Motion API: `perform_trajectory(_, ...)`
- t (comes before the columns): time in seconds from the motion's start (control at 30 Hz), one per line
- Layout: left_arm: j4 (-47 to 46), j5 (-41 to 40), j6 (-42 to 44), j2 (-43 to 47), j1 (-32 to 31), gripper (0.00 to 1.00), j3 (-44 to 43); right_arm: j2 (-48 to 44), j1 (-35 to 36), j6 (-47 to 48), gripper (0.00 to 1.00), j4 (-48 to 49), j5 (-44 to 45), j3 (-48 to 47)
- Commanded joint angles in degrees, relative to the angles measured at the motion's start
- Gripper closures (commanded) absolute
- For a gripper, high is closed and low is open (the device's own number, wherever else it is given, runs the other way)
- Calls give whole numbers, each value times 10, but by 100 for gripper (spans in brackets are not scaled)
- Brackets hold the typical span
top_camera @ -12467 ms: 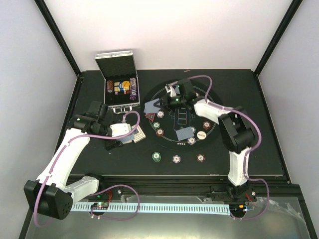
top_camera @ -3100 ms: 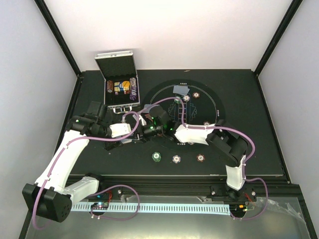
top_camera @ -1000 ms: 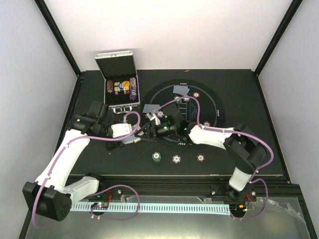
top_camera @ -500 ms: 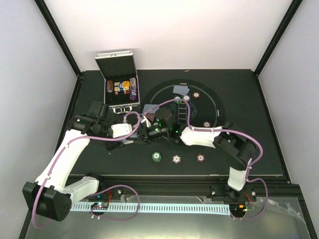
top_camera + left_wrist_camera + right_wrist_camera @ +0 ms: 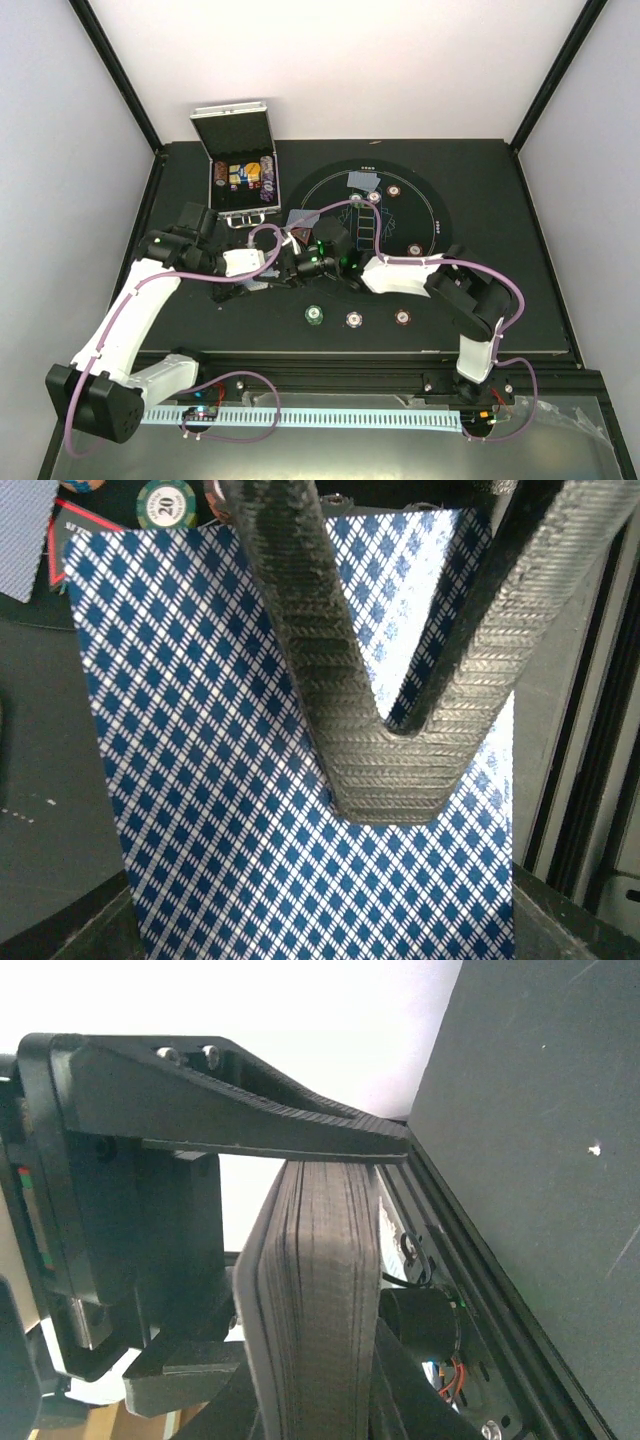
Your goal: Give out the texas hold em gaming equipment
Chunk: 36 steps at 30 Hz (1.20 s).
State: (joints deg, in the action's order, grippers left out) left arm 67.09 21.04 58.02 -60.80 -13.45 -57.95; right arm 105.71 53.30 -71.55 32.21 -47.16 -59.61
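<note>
Playing cards with a blue diamond back are sitting as a stack in the left gripper. It is clenching them by their side edges just off the 9 o'clock rim of the round mat. The right gripper is reaching in from the 3 o'clock side and meeting that stack. In the left wrist view its two ribbed fingers are forming a V, with the tips pressing together on the back of the top card. I cannot tell whether a card is being pinched between them.

Beyond the stack, at 11 o'clock in that view, a green chip marked 20 is lying flat. From above, two loose cards are lying at the mat's 12 o'clock and a single card near its 10 o'clock. Off the mat's 6 o'clock edge, a green chip, a white chip and a brown-red chip are lying in a row. The silver case is standing open at the table's 11 o'clock.
</note>
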Motion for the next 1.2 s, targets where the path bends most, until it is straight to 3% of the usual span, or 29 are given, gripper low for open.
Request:
perform_trajectory(0.0,38,67,17,-16,1,30,-37,0,5,19,99,17,2,22)
perform_trajectory(0.23,48,79,30,-32,0,21,-39,-2,11,45,99,-21,5,7)
perform_trajectory(0.53,75,83,41,-44,-3,20,-26,2,13,36,99,-15,7,0)
perform_trajectory(0.8,31,60,30,-35,-6,17,5,11,20,15,99,1,8,-12)
perform_trajectory(1.0,19,53,30,-29,-8,23,16,23,22,-1,99,11,12,-12)
perform_trajectory(1.17,12,48,30,-25,-8,37,21,26,22,-2,99,3,20,-13)
